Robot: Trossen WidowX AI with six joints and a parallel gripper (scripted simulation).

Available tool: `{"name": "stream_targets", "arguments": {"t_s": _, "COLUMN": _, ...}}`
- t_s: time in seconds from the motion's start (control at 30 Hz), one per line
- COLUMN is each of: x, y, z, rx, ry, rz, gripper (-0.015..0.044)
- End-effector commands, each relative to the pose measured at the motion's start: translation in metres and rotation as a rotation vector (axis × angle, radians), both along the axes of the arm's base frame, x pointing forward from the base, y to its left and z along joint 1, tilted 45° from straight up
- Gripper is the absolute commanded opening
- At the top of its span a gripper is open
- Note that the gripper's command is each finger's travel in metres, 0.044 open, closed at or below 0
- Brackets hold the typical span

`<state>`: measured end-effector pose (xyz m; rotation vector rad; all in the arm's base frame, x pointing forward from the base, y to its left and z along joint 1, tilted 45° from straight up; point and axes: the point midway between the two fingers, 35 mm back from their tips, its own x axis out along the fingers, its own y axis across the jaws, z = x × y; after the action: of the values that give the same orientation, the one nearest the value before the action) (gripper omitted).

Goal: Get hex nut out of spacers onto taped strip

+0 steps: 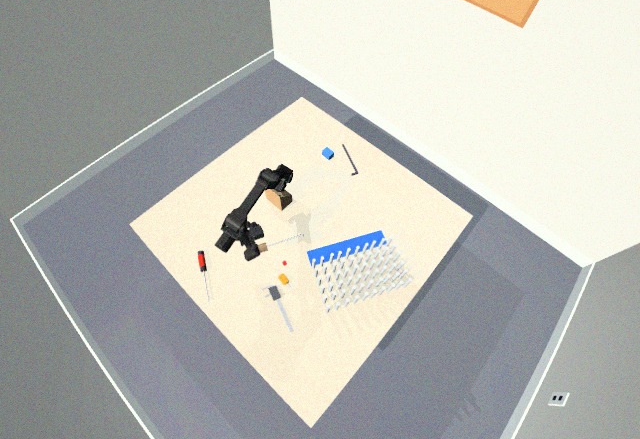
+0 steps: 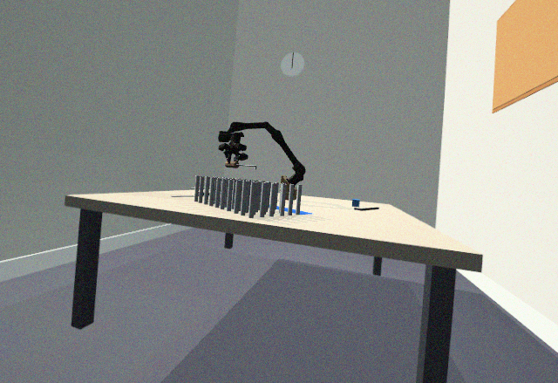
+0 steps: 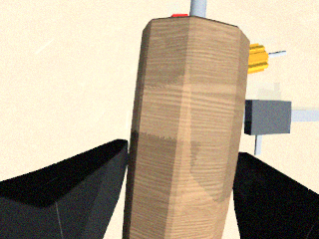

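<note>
My gripper (image 1: 260, 248) (image 2: 232, 161) (image 3: 181, 158) is shut on the wooden handle (image 1: 263, 247) (image 2: 232, 165) (image 3: 186, 100) of a hook tool, high above the table. Its thin rod (image 1: 284, 241) (image 3: 197, 7) points toward the blue strip side in the top view, and its short bent tip (image 2: 255, 167) turns down in the exterior view. The metal spacers (image 1: 314, 262) (image 2: 262, 201) stand upright in rows, apart from the tool. The blue taped strip (image 1: 345, 247) (image 2: 307, 213) lies along their front edge. I cannot make out the hex nut in any view.
A red cube (image 1: 284, 262) (image 3: 179, 15), an orange-handled piece (image 1: 283, 279) (image 3: 257, 58) and a caliper (image 1: 274, 292) (image 3: 269, 117) lie left of the spacers. A red-black screwdriver (image 1: 202, 261) lies farther left. A blue block (image 1: 328, 153) (image 2: 355, 202) and dark hex key (image 1: 349, 159) (image 2: 366, 208) lie far off.
</note>
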<state>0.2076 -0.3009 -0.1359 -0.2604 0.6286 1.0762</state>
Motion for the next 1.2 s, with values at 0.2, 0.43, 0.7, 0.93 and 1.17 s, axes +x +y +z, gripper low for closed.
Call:
{"name": "stream_targets", "arguments": {"t_s": 0.2, "x": 0.002, "y": 0.005, "z": -0.007, "rx": 0.001, "ry": -0.009, "rz": -0.001, "gripper": 0.0000}}
{"name": "stream_targets", "arguments": {"t_s": 0.43, "x": 0.002, "y": 0.008, "z": -0.013, "rx": 0.001, "ry": -0.009, "rz": -0.001, "gripper": 0.0000}}
{"name": "stream_targets", "arguments": {"t_s": 0.7, "x": 0.003, "y": 0.012, "z": -0.018, "rx": 0.000, "ry": -0.009, "rz": -0.001, "gripper": 0.0000}}
{"name": "stream_targets", "arguments": {"t_s": 0.93, "x": 0.003, "y": 0.016, "z": -0.024, "rx": 0.000, "ry": -0.009, "rz": -0.001, "gripper": 0.0000}}
{"name": "stream_targets", "arguments": {"t_s": 1.17, "x": 0.004, "y": 0.019, "z": -0.029, "rx": 0.000, "ry": -0.009, "rz": -0.001, "gripper": 0.0000}}
